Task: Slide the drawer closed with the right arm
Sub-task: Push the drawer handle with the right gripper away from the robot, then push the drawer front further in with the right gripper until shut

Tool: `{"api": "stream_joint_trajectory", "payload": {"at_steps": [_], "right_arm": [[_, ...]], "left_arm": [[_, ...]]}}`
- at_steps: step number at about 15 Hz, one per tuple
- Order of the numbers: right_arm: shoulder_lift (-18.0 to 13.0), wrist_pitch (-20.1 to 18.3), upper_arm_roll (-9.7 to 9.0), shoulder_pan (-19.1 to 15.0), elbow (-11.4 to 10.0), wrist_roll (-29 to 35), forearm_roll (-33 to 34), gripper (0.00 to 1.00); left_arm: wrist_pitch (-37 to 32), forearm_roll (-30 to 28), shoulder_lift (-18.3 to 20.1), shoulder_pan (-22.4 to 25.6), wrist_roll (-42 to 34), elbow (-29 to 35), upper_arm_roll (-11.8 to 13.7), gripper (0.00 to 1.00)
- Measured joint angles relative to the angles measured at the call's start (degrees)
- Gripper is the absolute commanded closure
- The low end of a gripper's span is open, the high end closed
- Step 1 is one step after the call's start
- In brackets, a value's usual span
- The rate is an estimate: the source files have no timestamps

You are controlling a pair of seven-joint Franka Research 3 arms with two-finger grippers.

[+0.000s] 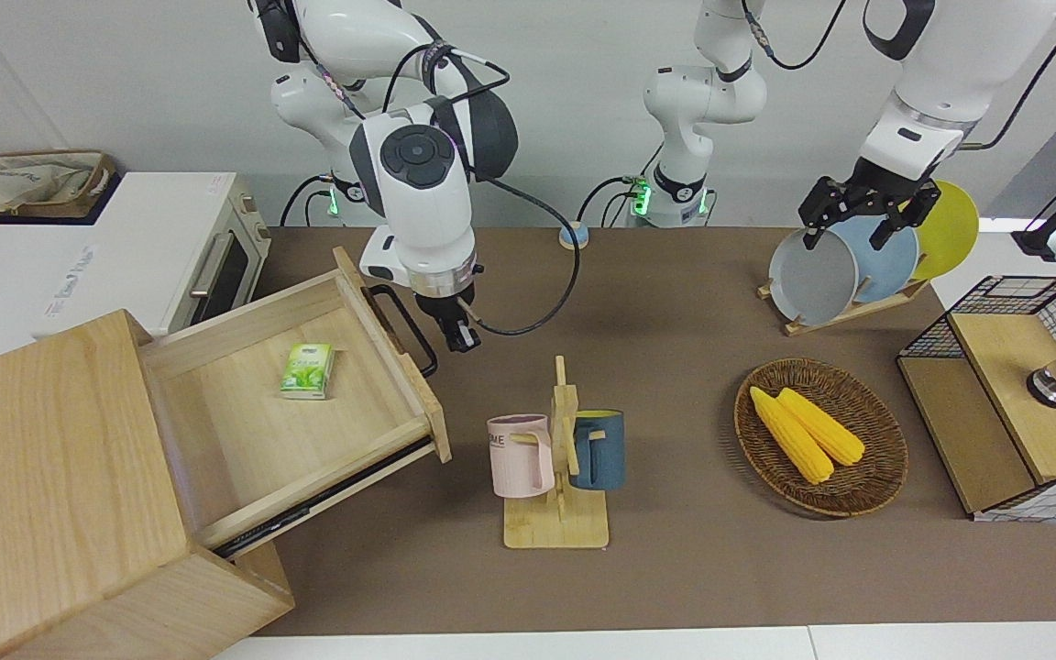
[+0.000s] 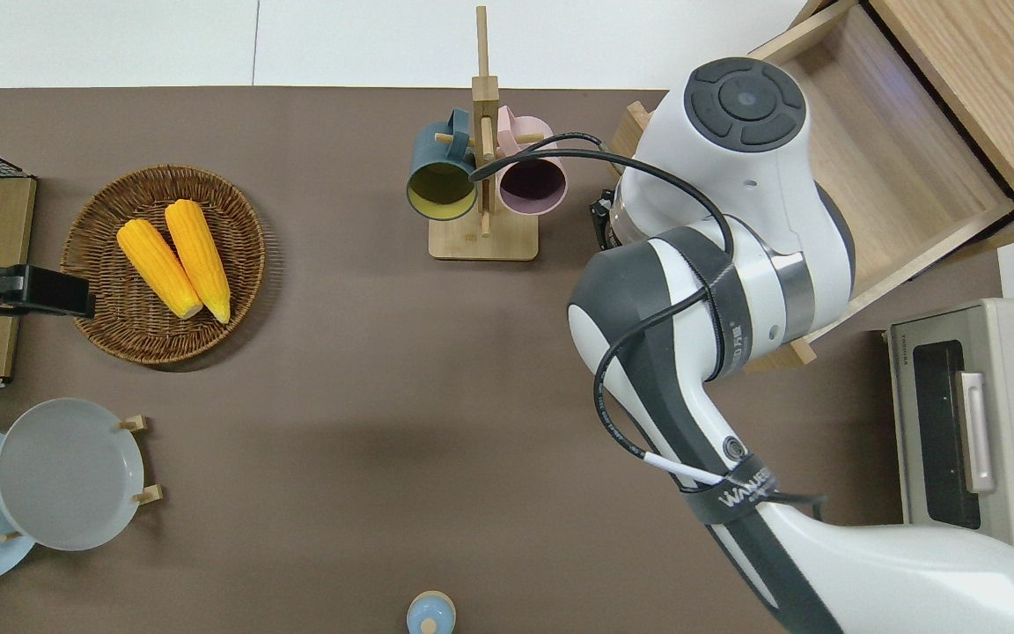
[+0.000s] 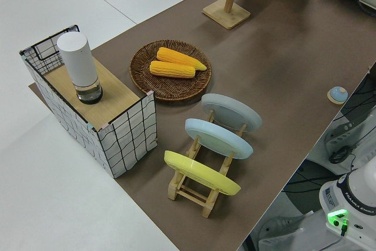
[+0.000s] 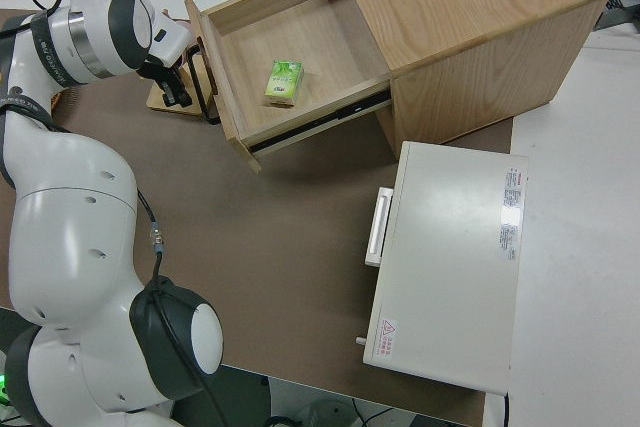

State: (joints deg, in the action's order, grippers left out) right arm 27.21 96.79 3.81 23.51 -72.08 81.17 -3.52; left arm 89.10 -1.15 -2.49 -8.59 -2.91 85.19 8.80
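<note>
The drawer (image 1: pixel 244 417) (image 2: pixel 894 167) (image 4: pixel 320 57) stands pulled far out of the pale-wood cabinet (image 1: pixel 42 458) (image 4: pixel 470 17). A small green packet (image 1: pixel 308 370) (image 4: pixel 284 82) lies inside it. A black bar handle (image 1: pixel 411 332) (image 4: pixel 207 87) runs along its front panel. My right gripper (image 1: pixel 461 340) (image 4: pixel 178 95) hangs low in front of the drawer, close beside the handle, fingers shut on nothing. I cannot tell whether it touches the handle. In the overhead view the right arm (image 2: pixel 736 202) covers the gripper and the drawer's front. My left arm is parked, its gripper (image 1: pixel 858 220) open.
A mug rack (image 1: pixel 557 458) with a pink and a blue mug stands close to the drawer's front, toward the left arm's end. A corn basket (image 1: pixel 819 435), plate rack (image 1: pixel 844 266) and wire-mesh box (image 1: pixel 1014 394) lie toward that end. A white oven (image 1: pixel 152 247) sits beside the cabinet.
</note>
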Motion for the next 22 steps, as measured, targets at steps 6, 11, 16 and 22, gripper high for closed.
{"api": "stream_joint_trajectory", "payload": {"at_steps": [6, 11, 16, 22], "right_arm": [[0.91, 2.65, 0.07, -1.32, 0.00, 0.00, -0.04, 1.000], [1.16, 5.04, 0.09, -2.65, 0.00, -0.25, -0.04, 1.000], [1.78, 8.67, 0.30, -4.80, -0.01, -0.86, -0.04, 1.000], [1.84, 9.18, 0.44, -7.99, 0.00, -4.90, -0.04, 1.000]], "left_arm": [[0.00, 0.00, 0.00, 0.00, 0.00, 0.00, 0.00, 0.00], [0.00, 0.00, 0.00, 0.00, 0.00, 0.00, 0.00, 0.00], [0.00, 0.00, 0.00, 0.00, 0.00, 0.00, 0.00, 0.00], [0.00, 0.00, 0.00, 0.00, 0.00, 0.00, 0.00, 0.00]]}}
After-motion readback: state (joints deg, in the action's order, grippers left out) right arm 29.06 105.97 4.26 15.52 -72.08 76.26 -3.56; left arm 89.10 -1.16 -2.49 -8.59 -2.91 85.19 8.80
